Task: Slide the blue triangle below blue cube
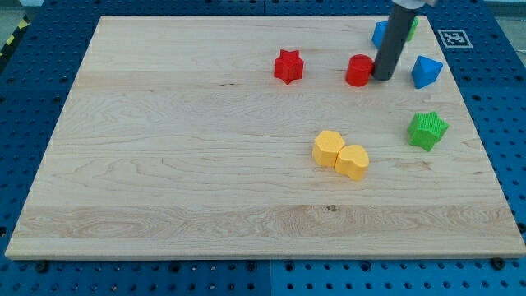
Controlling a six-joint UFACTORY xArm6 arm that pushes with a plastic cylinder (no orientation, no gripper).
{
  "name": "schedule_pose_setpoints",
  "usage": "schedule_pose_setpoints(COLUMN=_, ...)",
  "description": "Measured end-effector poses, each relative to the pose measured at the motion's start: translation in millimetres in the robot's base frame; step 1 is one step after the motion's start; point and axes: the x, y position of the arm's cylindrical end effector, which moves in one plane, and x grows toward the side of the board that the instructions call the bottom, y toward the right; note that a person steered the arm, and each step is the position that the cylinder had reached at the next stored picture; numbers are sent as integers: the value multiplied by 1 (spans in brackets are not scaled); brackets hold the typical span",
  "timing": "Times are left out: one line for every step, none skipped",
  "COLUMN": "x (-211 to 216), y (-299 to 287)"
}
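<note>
Upright rod, my tip (383,78) (beside red block (358,71))

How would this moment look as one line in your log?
my tip: touching red block's right | blue triangle: right of tip, apart | blue cube: top, partly hidden by rod

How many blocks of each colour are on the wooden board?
Red: 2, a star and a round one
Blue: 2, a cube partly behind the rod and a triangle
Yellow: 2, touching
Green: 2, a star and one partly behind the rod
Total: 8
</note>
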Motion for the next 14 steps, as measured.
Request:
schedule_pose_setpoints(x=0, y=-36)
schedule_pose_setpoints(x=0, y=-69)
schedule_pose_setpoints(x=0, y=-78)
schedule_pose_setpoints(x=-1, y=-67)
schedule_pose_setpoints(x=-17, y=-32)
schedule_pose_setpoints(x=-40, y=4)
schedule_pose_setpoints(x=-47, y=24)
schedule_pose_setpoints(x=-47, y=43)
schedule_pose_setpoints(x=-45, y=72)
schedule_pose_setpoints(x=-34, y=108)
schedule_pose_setpoints(x=-8, y=137)
schedule_pose_setpoints(x=20, y=138)
schedule_pose_setpoints(x=20, y=112)
schedule_pose_setpoints(x=16, y=77)
